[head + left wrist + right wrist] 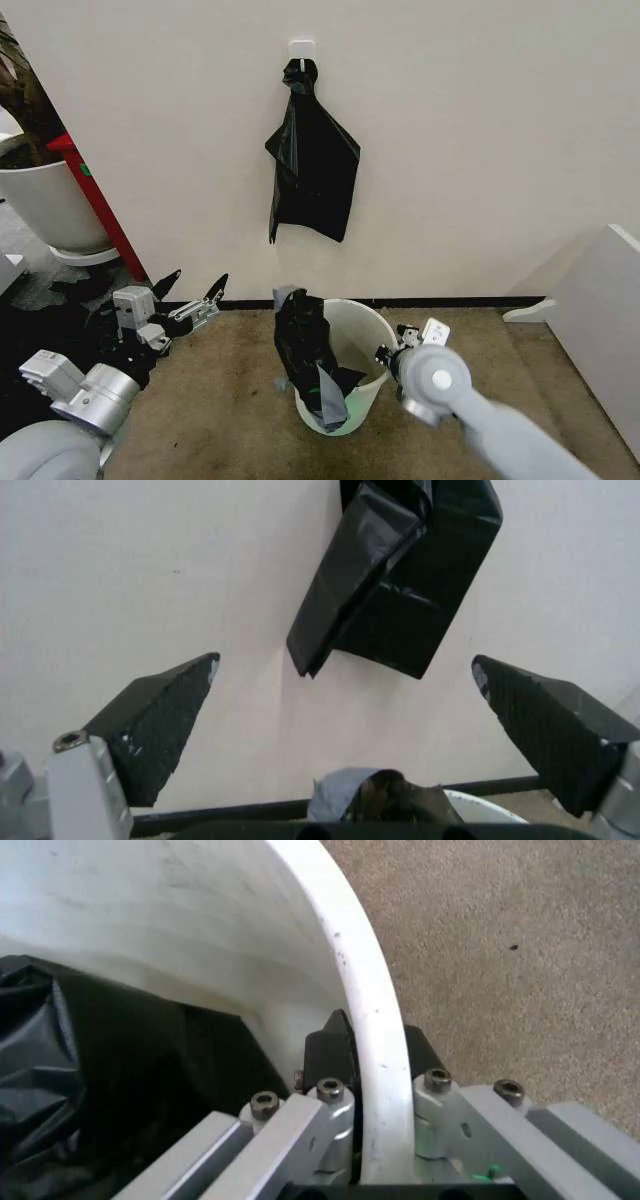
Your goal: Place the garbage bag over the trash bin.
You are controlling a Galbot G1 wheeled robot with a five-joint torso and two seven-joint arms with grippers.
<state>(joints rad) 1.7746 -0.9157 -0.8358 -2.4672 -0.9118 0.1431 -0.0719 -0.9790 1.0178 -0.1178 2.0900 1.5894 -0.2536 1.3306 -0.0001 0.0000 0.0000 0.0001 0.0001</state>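
While draped: one garbage bag (305, 345); one trash bin (360, 330)

No text, label, brand or number can be read anywhere — no signs either.

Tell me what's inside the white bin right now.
A crumpled garbage bag fills the trash bin's left side and spills over the rim. The bin's bottom is hidden beneath it.

On brown carpet floor (225, 400), close before pale plaster wall (480, 150): small round white plastic bucket (372, 322). Inside, draped over its left rim: thin wrinkly black plastic sack (300, 340). Clamped astride its right rim: right gripper (375, 1046). Left of it, apart, spread wide: left gripper (195, 285). Above, behind, on the wall: narrower knotted black sack (315, 170).
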